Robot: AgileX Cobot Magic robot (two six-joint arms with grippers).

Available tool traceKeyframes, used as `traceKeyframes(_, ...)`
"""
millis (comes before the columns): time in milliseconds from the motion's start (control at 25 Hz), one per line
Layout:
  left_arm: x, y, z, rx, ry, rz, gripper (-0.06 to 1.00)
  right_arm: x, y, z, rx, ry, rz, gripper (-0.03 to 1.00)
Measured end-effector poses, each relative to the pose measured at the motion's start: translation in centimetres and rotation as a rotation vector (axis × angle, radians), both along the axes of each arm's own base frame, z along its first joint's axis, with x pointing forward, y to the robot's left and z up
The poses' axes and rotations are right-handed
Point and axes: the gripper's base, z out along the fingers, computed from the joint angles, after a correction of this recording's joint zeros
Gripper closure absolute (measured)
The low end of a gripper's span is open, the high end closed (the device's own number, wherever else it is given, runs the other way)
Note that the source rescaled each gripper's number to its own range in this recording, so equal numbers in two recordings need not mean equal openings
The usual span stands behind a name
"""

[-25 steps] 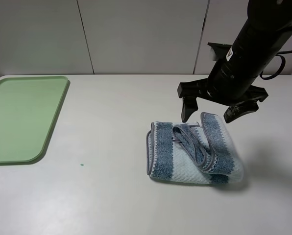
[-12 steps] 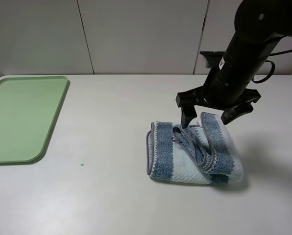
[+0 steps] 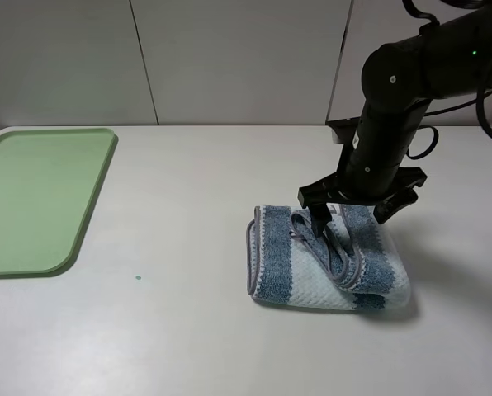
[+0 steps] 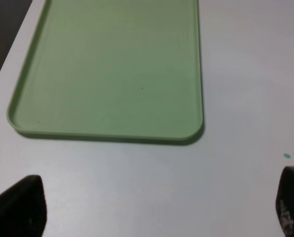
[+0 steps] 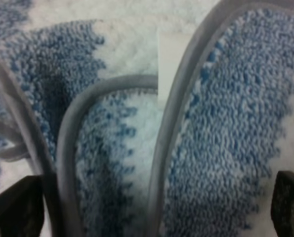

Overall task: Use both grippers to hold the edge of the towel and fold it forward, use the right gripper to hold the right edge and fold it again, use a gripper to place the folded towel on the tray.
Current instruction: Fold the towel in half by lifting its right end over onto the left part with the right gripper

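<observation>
Towel (image 3: 328, 260), folded into a rumpled striped bundle, lies on the desk (image 3: 188, 330) well apart from the green tray (image 3: 31, 198), the right gripper (image 3: 352, 216) low over its loose grey-bound folds with fingers (image 3: 318, 213) spread wide (gripping nothing), while the left gripper (image 4: 154, 210) hangs equally open near the tray.

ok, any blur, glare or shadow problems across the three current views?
Exterior high: sharp and evenly lit, with only a soft shadow beside the towel on the table. Left wrist: the tray is fairly crisp with no glare; the left pincer fingertips are dark and blurred. Right wrist: too close, so the towel weave is soft, and the right pincer barely shows in the corners.
</observation>
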Motion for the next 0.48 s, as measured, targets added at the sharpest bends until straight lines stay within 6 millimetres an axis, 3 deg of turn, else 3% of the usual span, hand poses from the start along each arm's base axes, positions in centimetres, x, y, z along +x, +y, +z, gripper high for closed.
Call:
traceKeyframes(280,0.0,0.0,0.0,0.000,0.000,0.000,0.03,0.3,0.2,-2.4,-0.023,0.057,0.021,-0.03)
traceKeyframes(480,0.0,0.0,0.0,0.000,0.000,0.000,0.03,0.4,0.3,-2.9,-0.023,0.059,0.026,-0.03)
